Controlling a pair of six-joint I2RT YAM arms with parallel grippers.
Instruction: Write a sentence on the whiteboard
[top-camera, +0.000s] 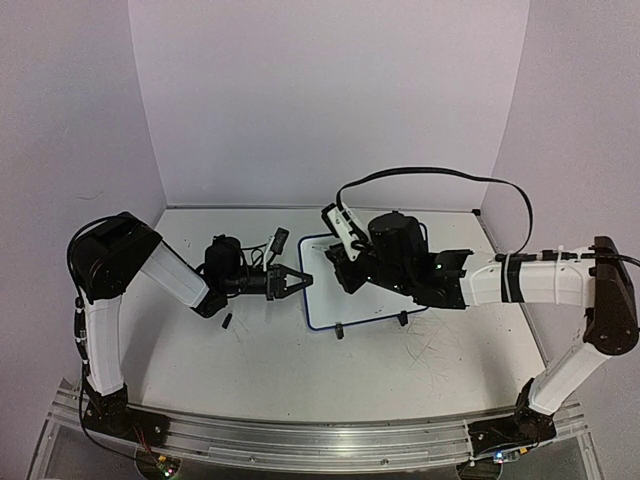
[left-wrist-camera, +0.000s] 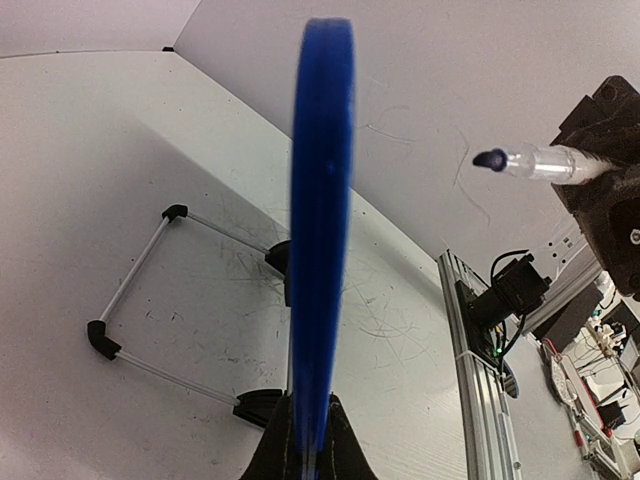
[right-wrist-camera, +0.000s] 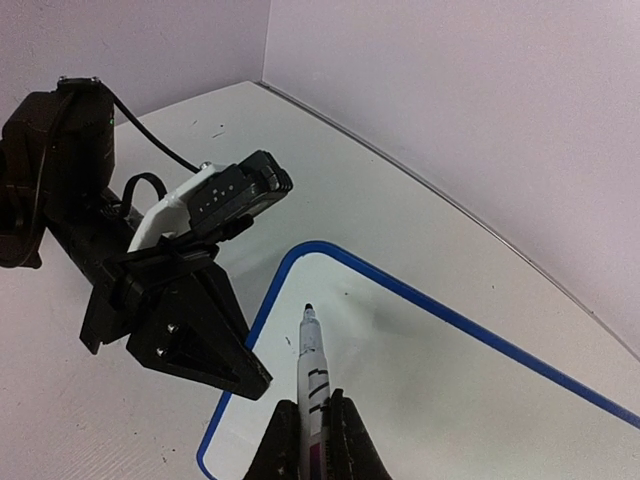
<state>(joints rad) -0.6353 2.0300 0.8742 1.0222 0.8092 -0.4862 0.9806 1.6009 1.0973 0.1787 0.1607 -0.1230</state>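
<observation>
Over the bench (top-camera: 250, 360), left claw (top-camera: 298, 283) pinched the whiteboard (right-wrist-camera: 450, 400) edge; right claw (right-wrist-camera: 312, 430) clamped the marker (right-wrist-camera: 310, 355), tip ahead. No words yet; touch-down next, I judged.

White arms (top-camera: 175, 278), black claws (top-camera: 303, 282) (looped cable (top-camera: 440, 174))

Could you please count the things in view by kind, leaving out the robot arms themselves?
Whiteboard: 1
Marker: 1
Small loose black piece: 1
Total: 3
</observation>
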